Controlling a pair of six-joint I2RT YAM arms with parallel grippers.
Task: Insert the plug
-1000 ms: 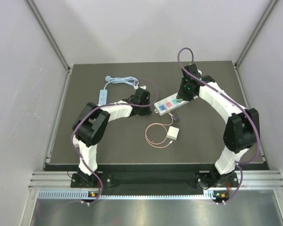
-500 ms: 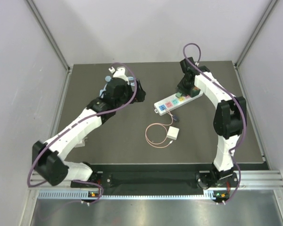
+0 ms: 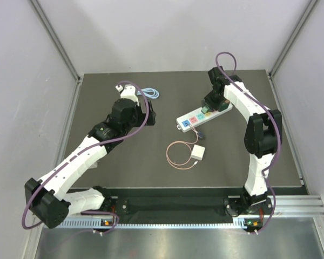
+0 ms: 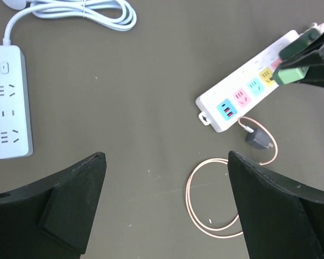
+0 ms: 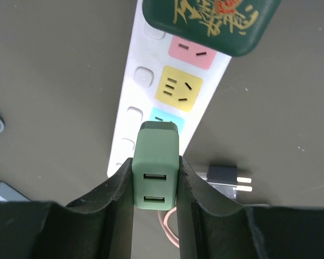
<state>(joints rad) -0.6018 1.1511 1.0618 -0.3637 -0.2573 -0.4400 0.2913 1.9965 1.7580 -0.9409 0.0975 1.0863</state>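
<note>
green plug (image 5: 155, 154) pinched in right gripper (image 5: 155, 171), over power strip (image 5: 146, 102).

right gripper (image 3: 209, 106), green plug (image 3: 204, 112) over power strip (image 3: 193, 120) | white charger (image 3: 198, 153) with pink cable (image 3: 168, 152) nearby

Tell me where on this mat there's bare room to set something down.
Bare mat runs along the far edge between the coiled white cord and the right gripper. The near strip below the pink cable is also free. It is crowded around the colourful power strip: dark plug, cable and white charger cluster there.
</note>
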